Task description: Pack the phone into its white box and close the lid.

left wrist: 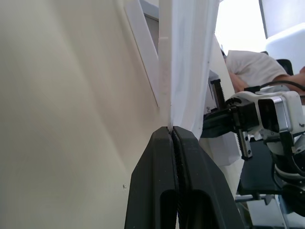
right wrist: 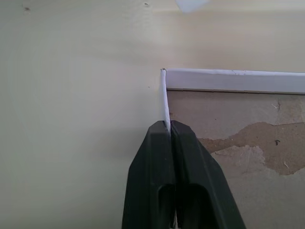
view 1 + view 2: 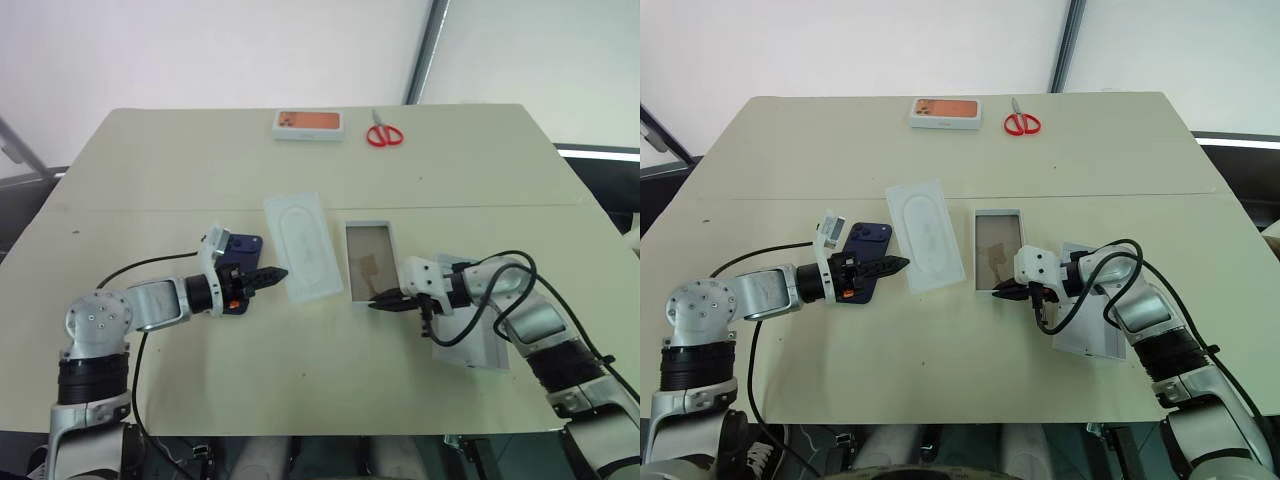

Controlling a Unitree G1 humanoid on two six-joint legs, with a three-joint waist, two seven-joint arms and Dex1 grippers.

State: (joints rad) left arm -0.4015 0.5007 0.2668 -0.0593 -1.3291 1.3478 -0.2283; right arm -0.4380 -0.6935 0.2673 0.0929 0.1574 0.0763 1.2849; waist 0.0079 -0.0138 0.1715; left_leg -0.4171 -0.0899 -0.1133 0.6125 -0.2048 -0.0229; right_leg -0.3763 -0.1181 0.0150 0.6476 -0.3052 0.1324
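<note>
The white box [image 3: 369, 260] is pinched at its thin near wall by the right gripper [image 3: 384, 299]; the wall is judged light and flexible, best held near a corner. The left gripper [image 3: 272, 274] is clamped on the flat white insert [image 3: 303, 246], with the phone [image 3: 869, 240] just behind it. The wall's exact bite is seen in the right wrist view.

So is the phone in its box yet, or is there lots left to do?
Not yet. The white box sits open and has no phone in it. The right hand is pinching its near wall, and the left hand is pinching the flat white insert. The phone lies on the table by the left arm. Still to do: put the phone in, then fit the lid.
</note>
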